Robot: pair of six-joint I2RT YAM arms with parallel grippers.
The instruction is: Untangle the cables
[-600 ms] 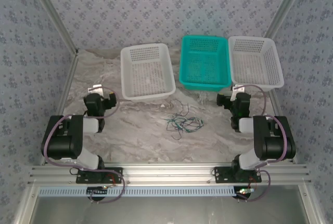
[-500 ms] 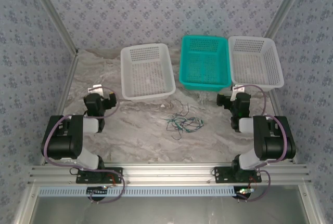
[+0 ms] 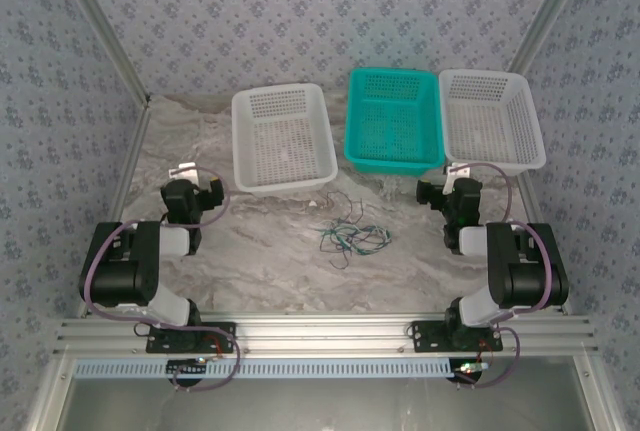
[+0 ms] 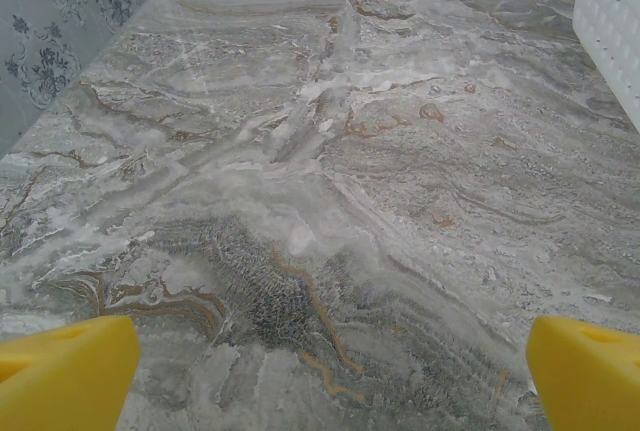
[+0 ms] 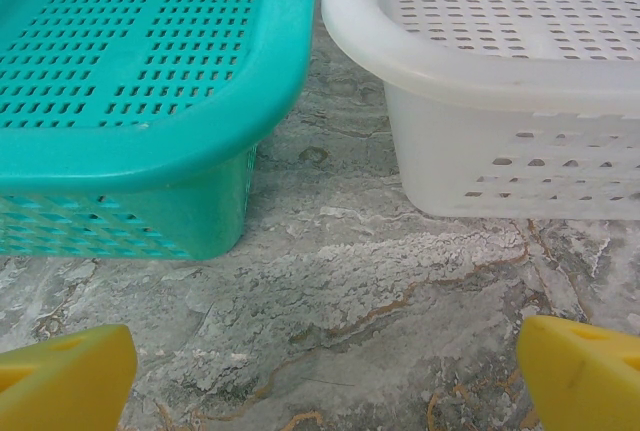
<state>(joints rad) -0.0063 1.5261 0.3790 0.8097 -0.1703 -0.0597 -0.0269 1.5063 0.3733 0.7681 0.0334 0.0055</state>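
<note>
Right now my left gripper (image 4: pixel 325 381) hangs with its jaws spread wide over bare marble table (image 4: pixel 330 151), nothing between the yellow pads (image 4: pixel 60 371). My right gripper (image 5: pixel 325 381) is just as wide and empty, facing the gap between the teal basket (image 5: pixel 150 141) and a white basket (image 5: pixel 480 61). Out between the two arms, on open table in front of the baskets, lie the cables (image 3: pixel 350 235): a small loose knot of green, dark and pale strands, well apart from both grippers. I judge them nearly weightless, limp and thin enough to slip the pads or drag the whole tangle along. I would pinch one strand at an outer loop or free end, away from the crossing middle.
</note>
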